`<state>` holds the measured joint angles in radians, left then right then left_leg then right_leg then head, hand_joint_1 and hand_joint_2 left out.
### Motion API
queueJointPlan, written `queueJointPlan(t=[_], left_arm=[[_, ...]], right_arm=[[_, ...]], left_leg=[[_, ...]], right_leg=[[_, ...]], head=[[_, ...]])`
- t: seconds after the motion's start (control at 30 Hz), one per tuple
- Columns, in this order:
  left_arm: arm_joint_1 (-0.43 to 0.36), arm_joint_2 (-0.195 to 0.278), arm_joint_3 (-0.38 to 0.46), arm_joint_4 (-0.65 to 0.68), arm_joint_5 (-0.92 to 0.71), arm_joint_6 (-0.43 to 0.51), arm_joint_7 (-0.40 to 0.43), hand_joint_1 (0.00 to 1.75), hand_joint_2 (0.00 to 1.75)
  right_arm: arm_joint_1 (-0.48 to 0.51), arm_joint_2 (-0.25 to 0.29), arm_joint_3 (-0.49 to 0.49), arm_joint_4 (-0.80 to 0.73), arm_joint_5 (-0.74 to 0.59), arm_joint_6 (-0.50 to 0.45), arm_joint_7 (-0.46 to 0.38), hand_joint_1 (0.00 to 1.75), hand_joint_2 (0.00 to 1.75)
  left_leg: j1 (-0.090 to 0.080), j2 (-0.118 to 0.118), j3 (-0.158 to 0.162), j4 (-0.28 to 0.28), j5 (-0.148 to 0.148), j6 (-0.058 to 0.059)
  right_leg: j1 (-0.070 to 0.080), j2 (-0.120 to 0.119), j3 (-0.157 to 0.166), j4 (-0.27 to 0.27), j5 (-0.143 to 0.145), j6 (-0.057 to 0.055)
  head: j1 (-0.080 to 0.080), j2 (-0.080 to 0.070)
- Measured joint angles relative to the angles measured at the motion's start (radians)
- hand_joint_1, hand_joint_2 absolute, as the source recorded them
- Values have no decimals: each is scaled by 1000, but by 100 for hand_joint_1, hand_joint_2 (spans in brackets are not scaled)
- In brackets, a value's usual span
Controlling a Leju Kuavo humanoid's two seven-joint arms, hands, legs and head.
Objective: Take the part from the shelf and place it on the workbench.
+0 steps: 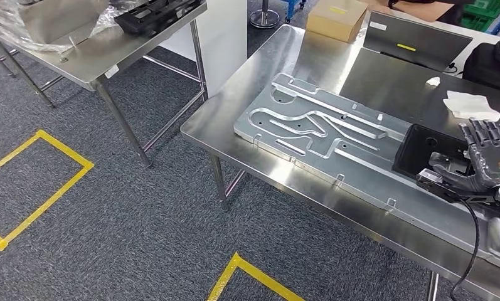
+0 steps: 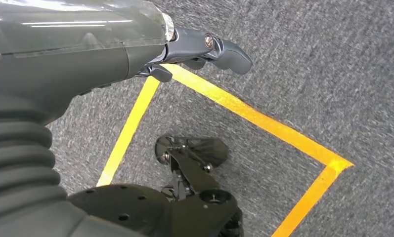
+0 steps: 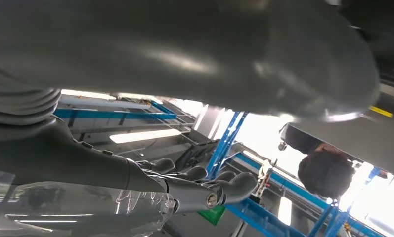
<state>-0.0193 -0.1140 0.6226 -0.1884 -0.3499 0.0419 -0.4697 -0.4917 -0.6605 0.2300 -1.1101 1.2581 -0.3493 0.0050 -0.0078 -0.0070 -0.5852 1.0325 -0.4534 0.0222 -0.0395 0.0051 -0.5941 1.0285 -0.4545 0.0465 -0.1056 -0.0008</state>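
The black part (image 1: 423,150), a dark boxy piece with a round hole, lies at the right end of the steel workbench (image 1: 278,69), partly on a machined aluminium plate (image 1: 316,128). My right hand (image 1: 489,157) sits at the part's right end with its fingers stretched out above it. In the right wrist view the fingers (image 3: 204,190) are straight, the thick thumb (image 3: 234,54) stands apart from them, and nothing lies between. My left hand (image 2: 204,47) hangs over the grey carpet and holds nothing.
On the workbench's far side are a cardboard box (image 1: 336,19), a grey flat case (image 1: 416,37), white cloths (image 1: 470,105) and a black bag (image 1: 492,66). A second steel table (image 1: 90,47) with a black tray stands at the left. Yellow floor tape (image 1: 40,179) marks the carpet. A person's head (image 3: 326,173) is beyond the bench.
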Motion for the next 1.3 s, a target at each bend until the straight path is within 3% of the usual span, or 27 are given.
queueJointPlan(t=[0.03, 0.13, 0.2, 0.33, 0.4, 0.53, 0.6, 0.67, 0.7, 0.73, 0.77, 0.87, 0.93, 1.03, 1.1, 1.2, 1.23, 1.27, 1.3], left_arm=[[0, -1, 0, 0, 1, -3, 0, 0, 0], [0, -5, 6, 0, 14, -16, -1, 0, 0], [0, -5, 16, 0, 28, -22, 3, 0, 0], [-1, -5, 33, 0, 39, -31, 9, 0, 0], [-1, -5, 39, 0, 42, -32, 9, 0, 0], [-2, -4, 52, 0, 47, -33, 10, 0, 0], [-3, -4, 55, 0, 49, -34, 11, 0, 0], [-3, -4, 58, 0, 50, -35, 12, 0, 0], [-2, -4, 60, 0, 50, -36, 13, 0, 0], [-2, -4, 62, 0, 50, -36, 14, 0, 0], [-2, -4, 64, 0, 50, -37, 15, 0, 0], [-2, -5, 69, 0, 49, -38, 17, 0, 0], [-2, -5, 71, 0, 48, -38, 18, 0, 0], [-1, -5, 72, 0, 46, -38, 18, 0, 0], [2, -4, 73, 0, 45, -38, 18, 0, 0], [2, -5, 73, 0, 43, -39, 16, 0, 0], [2, -5, 73, 0, 41, -39, 15, 0, 0], [2, -5, 73, 0, 39, -39, 13, 0, 0], [1, -5, 73, 0, 36, -39, 12, 0, 0]], right_arm=[[6, -2, -7, -1, -4, 0, -2, 0, 0], [22, -9, -33, -11, -16, 3, -11, 0, 0], [28, -11, -45, -17, -19, 9, -18, 0, 0], [27, -11, -53, -19, -13, 22, -30, 0, 0], [24, -11, -54, -19, -9, 25, -32, 0, 0], [18, -8, -54, -18, -4, 23, -35, 0, 0], [16, -8, -54, -17, -3, 21, -36, 0, 0], [15, -8, -54, -14, -2, 20, -36, 0, 0], [14, -8, -54, -12, -2, 20, -36, 0, 0], [14, -7, -54, -10, -1, 20, -36, 0, 0], [13, -6, -54, -9, 0, 20, -37, 0, 0], [-3, -2, -54, -6, 5, 20, -39, 0, 0], [-19, -1, -54, -5, 11, 22, -40, 0, 0], [-39, 2, -53, -1, 16, 26, -41, 0, 0], [-47, 5, -51, 1, 14, 26, -42, 0, 0], [-61, 6, -49, 5, 0, 27, -44, 0, 0], [-65, 3, -48, 6, -9, 29, -45, 0, 0], [-67, -1, -47, 7, -19, 32, -45, 0, 0], [-67, -8, -47, 7, -29, 35, -46, 0, 0]], left_leg=[[1, -1, 3, -8, 5, 0], [2, -4, 8, -27, 18, -1], [0, -5, 8, -28, 18, 6], [-4, -4, 6, -27, 20, 17], [-8, -4, 4, -25, 20, 21], [-14, -1, 3, -32, 32, 46], [-10, 3, 5, -50, 47, 58], [-13, 4, -2, -54, 55, 64], [-17, 4, -8, -52, 58, 64], [-20, 4, -14, -50, 60, 64], [-22, 4, -20, -45, 62, 63], [-24, 3, -42, -24, 66, 54], [-25, 3, -53, -13, 70, 43], [-26, 1, -65, -8, 78, 22], [-22, 0, -85, 34, 33, 5], [-3, 1, -138, 218, -99, -20], [3, 1, -143, 265, -118, -26], [9, 1, -131, 279, -116, -30], [14, 1, -101, 252, -97, -33]], right_leg=[[0, -1, 4, -8, 4, -8], [3, -4, 14, -27, 12, -58], [3, -4, 16, -31, 15, -64], [-1, -4, 19, -40, 22, -52], [-3, -4, 20, -45, 26, -41], [-13, -4, 24, -60, 36, 31], [-11, -4, 0, -2, -14, 29], [-6, -5, -54, 136, -98, 17], [-3, -4, -79, 202, -128, 14], [-2, -4, -90, 241, -140, 11], [0, -5, -80, 237, -130, 8], [3, -6, 31, 59, -61, -1], [11, -6, 64, -7, -43, -6], [12, -6, 51, -16, -31, -21], [5, -8, 37, -19, -14, -33], [4, -10, 9, -18, 8, -39], [4, -10, -1, -18, 16, -37], [4, -9, -11, -16, 23, -35], [3, -9, -19, -15, 30, -31]], head=[[0, 0], [2, 0], [2, 0], [2, 0], [2, 0], [2, 0], [2, 0], [2, 0], [2, 0], [2, 0], [2, 0], [2, 0], [2, 0], [2, 0], [2, 0], [1, 0], [1, 0], [1, 0], [1, 0]])
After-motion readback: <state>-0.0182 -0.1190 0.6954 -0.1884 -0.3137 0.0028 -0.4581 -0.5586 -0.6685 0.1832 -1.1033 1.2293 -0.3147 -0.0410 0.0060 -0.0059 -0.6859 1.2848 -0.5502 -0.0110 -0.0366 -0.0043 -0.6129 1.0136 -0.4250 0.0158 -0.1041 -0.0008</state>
